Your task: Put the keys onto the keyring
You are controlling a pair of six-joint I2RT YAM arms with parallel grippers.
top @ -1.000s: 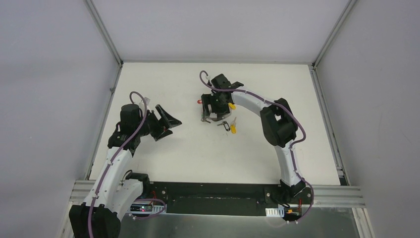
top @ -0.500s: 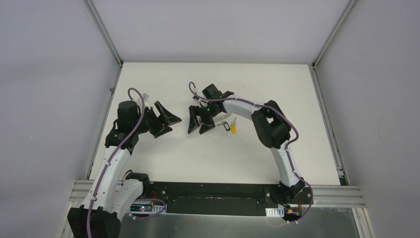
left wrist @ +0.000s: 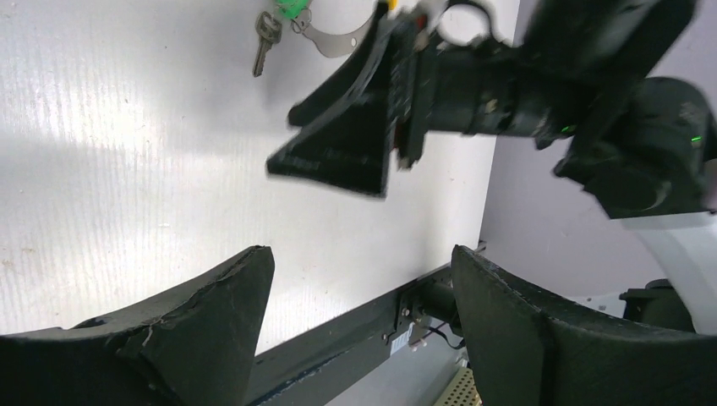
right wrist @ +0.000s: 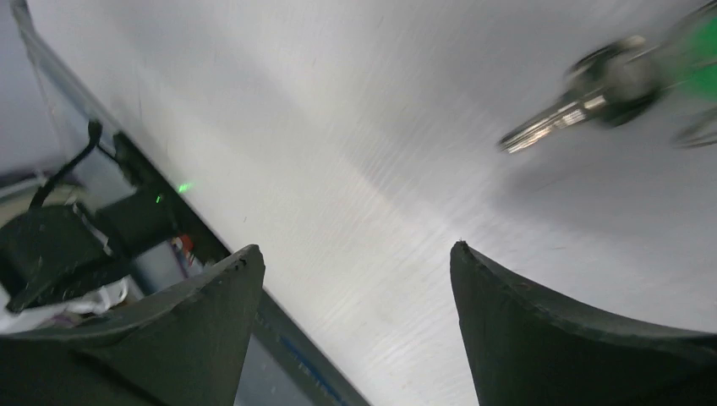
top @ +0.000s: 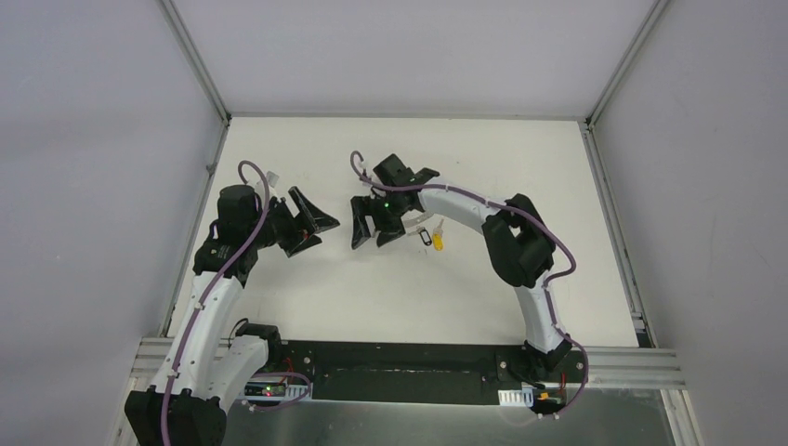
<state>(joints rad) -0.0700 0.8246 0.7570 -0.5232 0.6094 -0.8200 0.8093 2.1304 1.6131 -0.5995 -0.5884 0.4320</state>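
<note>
Both grippers hang open and empty over the white table (top: 409, 288), the left one's tips pointing right, the right one's down and toward the near edge. My left gripper (top: 327, 234) is at centre-left and my right gripper (top: 370, 240) is just right of it. In the left wrist view my left gripper (left wrist: 359, 254) looks at the right one's black fingers (left wrist: 347, 144); beyond them lie a silvery key (left wrist: 265, 41) with a green tag (left wrist: 292, 8) and a curved piece of the grey keyring (left wrist: 336, 41). From above, keys with a yellow tag (top: 437, 241) and a black tag (top: 425, 236) lie beside the right wrist. My right gripper (right wrist: 355, 249) sees the green-tagged key (right wrist: 550, 118).
The right forearm (top: 465, 204) arches over the spot where the keys lie and hides part of them. Grey walls with metal corner posts (top: 197, 65) close in the table. The black rail (top: 409, 358) with both arm bases runs along the near edge.
My right gripper has swung left and toward the near edge, away from the keys, and now points down and toward that edge. The left arm has shifted slightly. Both stayed open.
</note>
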